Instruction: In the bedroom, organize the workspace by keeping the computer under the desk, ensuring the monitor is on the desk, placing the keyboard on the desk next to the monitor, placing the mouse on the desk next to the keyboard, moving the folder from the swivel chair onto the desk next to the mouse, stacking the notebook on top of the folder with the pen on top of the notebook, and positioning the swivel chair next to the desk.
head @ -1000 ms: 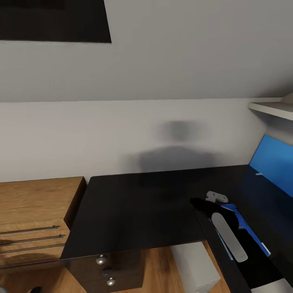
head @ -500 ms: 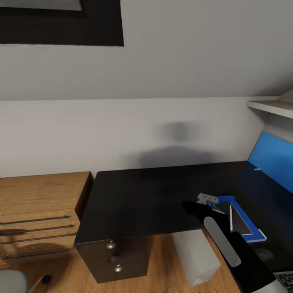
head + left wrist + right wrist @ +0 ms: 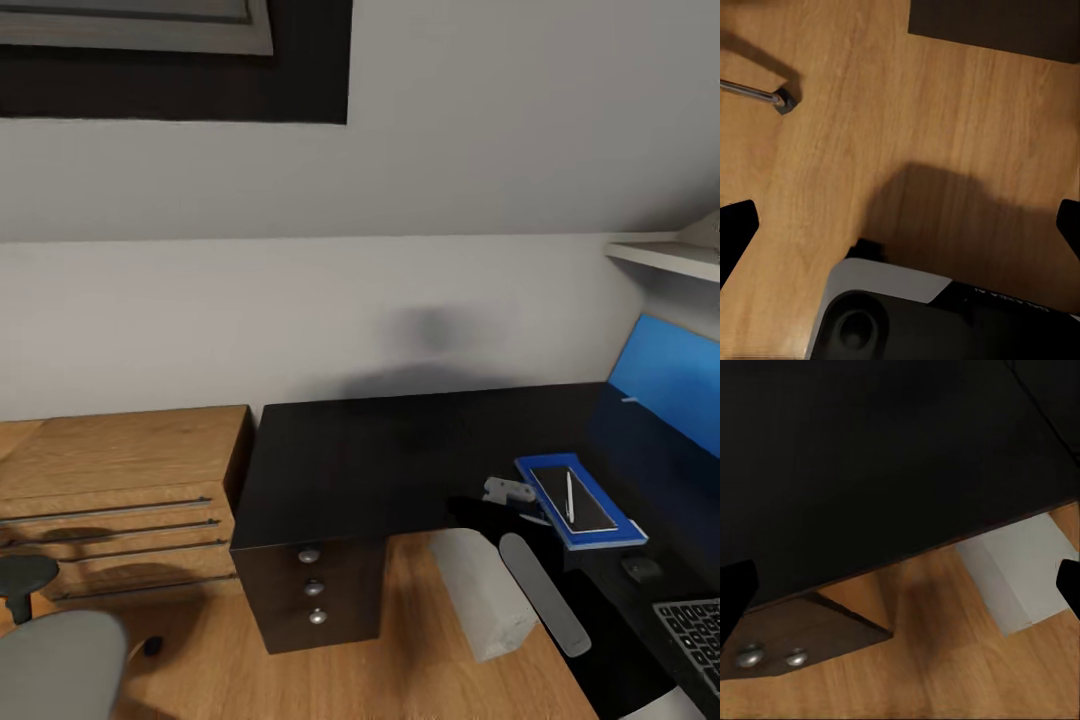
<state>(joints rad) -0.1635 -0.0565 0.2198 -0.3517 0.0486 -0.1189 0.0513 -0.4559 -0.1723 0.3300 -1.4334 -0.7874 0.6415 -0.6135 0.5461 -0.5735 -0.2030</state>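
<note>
Desk [image 3: 400, 460]: black top, against the white wall.
Stack: folder [image 3: 590, 530], notebook [image 3: 570, 497], pen [image 3: 570, 497] on the desk, mouse [image 3: 640, 568] and keyboard [image 3: 695, 625] near.
Computer [image 3: 480, 590]: on the wooden floor [image 3: 907, 112] under the desk.
Chair [image 3: 60, 660]: apart from the desk, by the dresser [image 3: 110, 490].
Grippers: left [image 3: 900, 232] and right [image 3: 900, 585] spread wide, holding nothing.

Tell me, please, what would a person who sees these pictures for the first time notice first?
Probably the bright blue folder on the black desk, at the right of the head view, with the dark notebook and the thin pen stacked on it. Next, the light grey computer on the wooden floor under the desk, and the grey swivel chair at the lower left corner.
</note>
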